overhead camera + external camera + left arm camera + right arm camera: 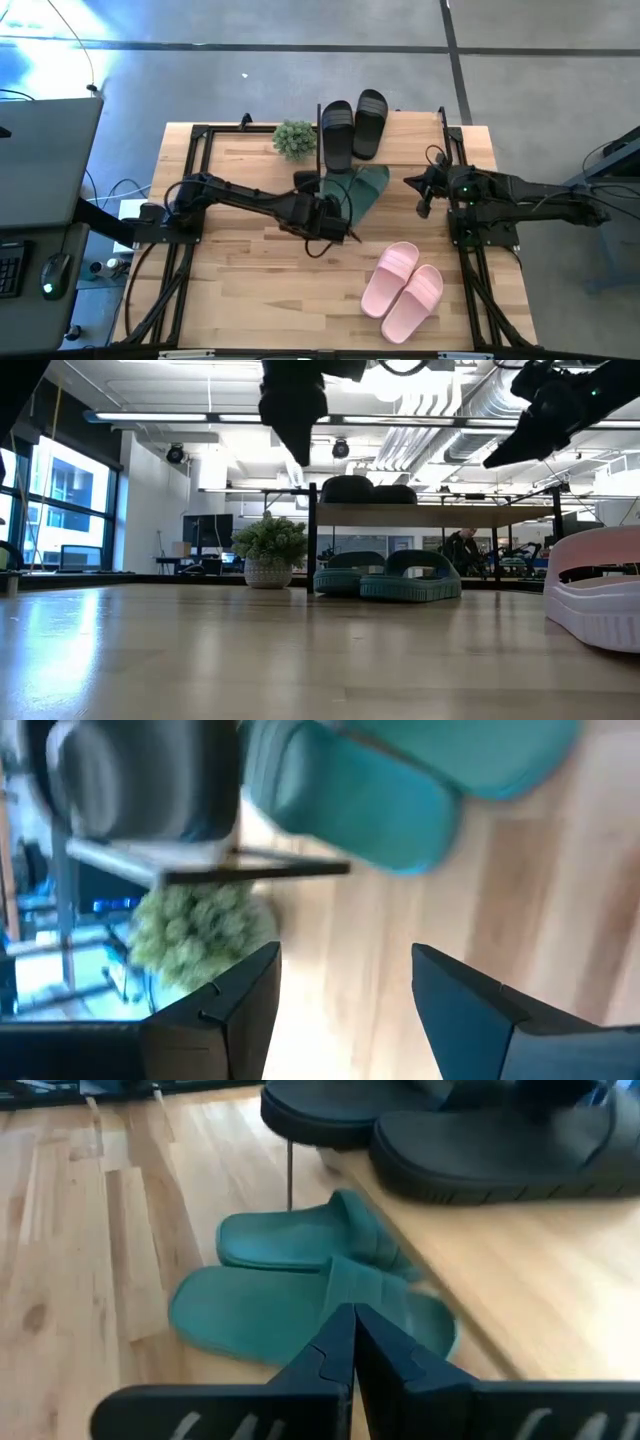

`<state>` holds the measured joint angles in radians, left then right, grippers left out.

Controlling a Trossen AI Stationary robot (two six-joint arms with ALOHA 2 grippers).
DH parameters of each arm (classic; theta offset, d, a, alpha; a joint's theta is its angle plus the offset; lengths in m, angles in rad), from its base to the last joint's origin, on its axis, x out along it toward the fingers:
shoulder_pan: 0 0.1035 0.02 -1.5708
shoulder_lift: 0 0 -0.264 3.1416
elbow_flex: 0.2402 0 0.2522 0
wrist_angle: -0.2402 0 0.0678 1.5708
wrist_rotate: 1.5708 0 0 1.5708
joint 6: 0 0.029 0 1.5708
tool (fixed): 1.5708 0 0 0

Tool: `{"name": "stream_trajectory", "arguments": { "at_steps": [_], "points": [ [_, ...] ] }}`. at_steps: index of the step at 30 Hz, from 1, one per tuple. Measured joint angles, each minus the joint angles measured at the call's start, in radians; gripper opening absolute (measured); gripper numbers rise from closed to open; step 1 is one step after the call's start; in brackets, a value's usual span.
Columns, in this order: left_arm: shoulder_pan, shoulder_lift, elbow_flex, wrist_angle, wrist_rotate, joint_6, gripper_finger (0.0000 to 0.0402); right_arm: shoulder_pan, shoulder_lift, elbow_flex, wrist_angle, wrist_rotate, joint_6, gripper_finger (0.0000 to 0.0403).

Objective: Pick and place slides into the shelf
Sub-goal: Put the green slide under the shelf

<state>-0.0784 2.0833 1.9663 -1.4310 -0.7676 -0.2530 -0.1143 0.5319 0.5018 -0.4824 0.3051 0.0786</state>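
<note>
Two black slides (352, 125) lie side by side on the shelf's wooden board (410, 135) at the table's far edge. Two teal slides (362, 188) rest on the table, their far ends under the board (520, 1270). Two pink slides (402, 290) lie soles down on the table at the near right. My left gripper (345, 990) hovers open above the table just near of the teal slides (400, 780), with nothing between its fingers. My right gripper (352, 1340) is shut and empty, raised in front of the shelf.
A small green potted plant (295, 140) stands on the table just left of the shelf. The shelf's thin black posts (290, 1175) stand beside the teal slides. Black frame rails (185, 200) run along the table's left and right sides.
</note>
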Motion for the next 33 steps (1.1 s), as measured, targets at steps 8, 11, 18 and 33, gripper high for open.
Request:
{"name": "stream_trajectory", "arguments": {
  "at_steps": [8, 11, 18, 33],
  "points": [
    [0.012, -0.104, -0.109, 0.006, -0.007, -0.065, 0.0209, 0.074, 0.119, -0.008, -0.026, 0.044, 0.160, 0.0000],
    [0.012, -0.169, -0.211, 0.070, -0.004, -0.079, 0.0209, 0.099, 0.176, -0.026, -0.068, 0.104, 0.285, 0.0000],
    [0.013, -0.262, -0.402, 0.249, 0.026, -0.071, 0.0209, 0.126, 0.317, -0.107, 0.063, 0.151, 0.472, 0.0000],
    [0.013, -0.282, -0.583, 0.468, 0.074, 0.026, 0.0209, 0.172, 0.695, -0.142, 0.320, 0.270, 0.629, 0.0000]
  ]
}}
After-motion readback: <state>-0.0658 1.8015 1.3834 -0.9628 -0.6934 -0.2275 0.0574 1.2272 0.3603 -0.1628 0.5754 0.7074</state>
